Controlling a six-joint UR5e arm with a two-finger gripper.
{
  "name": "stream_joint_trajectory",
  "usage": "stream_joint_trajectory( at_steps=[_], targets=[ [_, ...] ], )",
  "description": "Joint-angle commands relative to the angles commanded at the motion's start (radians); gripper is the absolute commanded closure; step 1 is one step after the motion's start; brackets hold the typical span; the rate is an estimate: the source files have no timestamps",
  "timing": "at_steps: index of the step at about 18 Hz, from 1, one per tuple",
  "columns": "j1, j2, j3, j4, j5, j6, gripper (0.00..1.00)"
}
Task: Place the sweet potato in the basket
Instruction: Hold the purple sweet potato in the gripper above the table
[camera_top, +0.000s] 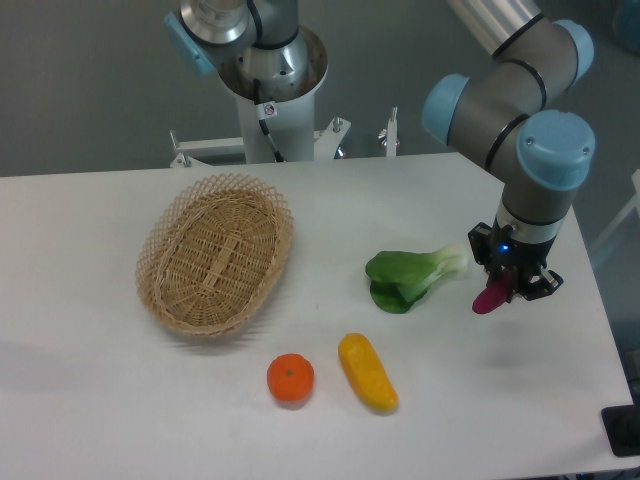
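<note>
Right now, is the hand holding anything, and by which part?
Yes: the hand grips the sweet potato by its upper end; the lower end hangs free, tilted.

Robot lab: UR5e arm (520, 90), bare white table (100, 400), grey wall (80, 80)

Pincer (512, 287) gripping sweet potato (490, 298) above table, right of bok choy (410, 277), basket (216, 253) far left

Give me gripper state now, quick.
gripper: closed on the sweet potato, held above the table, right of the bok choy.
</note>
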Motion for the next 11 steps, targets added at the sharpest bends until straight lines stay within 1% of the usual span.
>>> stream_joint_trajectory(
  at_steps=[9, 11],
  targets=[
    [-0.002, 0.005, 0.002, -0.003, -0.006, -0.017, 0.74],
    [-0.011, 0.003, 0.005, -0.008, -0.006, -0.040, 0.74]
  ],
)
